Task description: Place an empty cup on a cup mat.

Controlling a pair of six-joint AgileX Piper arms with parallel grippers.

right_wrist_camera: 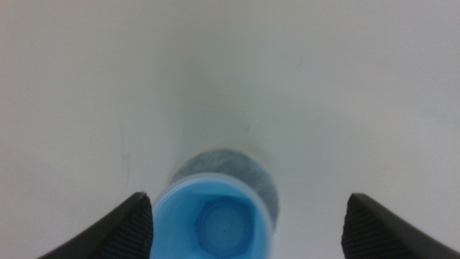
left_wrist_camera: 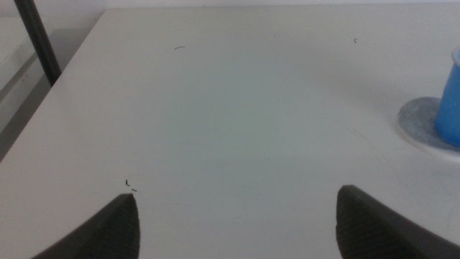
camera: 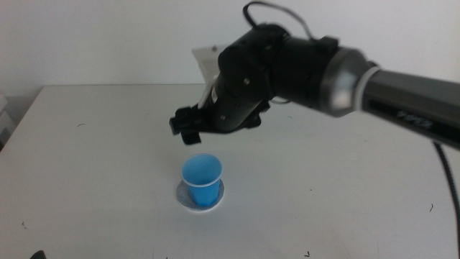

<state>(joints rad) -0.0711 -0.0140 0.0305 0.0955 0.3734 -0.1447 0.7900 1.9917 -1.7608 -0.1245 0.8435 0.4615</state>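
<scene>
The bright blue cup (camera: 202,178) stands upright on the grey cup mat (camera: 182,197) near the table's front middle. Above it and slightly behind hangs my right gripper (camera: 187,129), open and holding nothing. Looking straight down, the right wrist view shows the cup (right_wrist_camera: 214,224) with its blue inside empty, the cup mat (right_wrist_camera: 243,171) peeking out beyond it, and my right gripper (right_wrist_camera: 247,229) with its jaws spread wide to either side. In the left wrist view the cup (left_wrist_camera: 450,106) and mat (left_wrist_camera: 421,124) sit at the picture's edge, far from my open left gripper (left_wrist_camera: 236,223), which waits low over the table.
The white table (camera: 100,158) spreads bare around the cup. A white mount sits on the right arm's wrist. A dark post (left_wrist_camera: 37,39) rises off the table's side edge in the left wrist view.
</scene>
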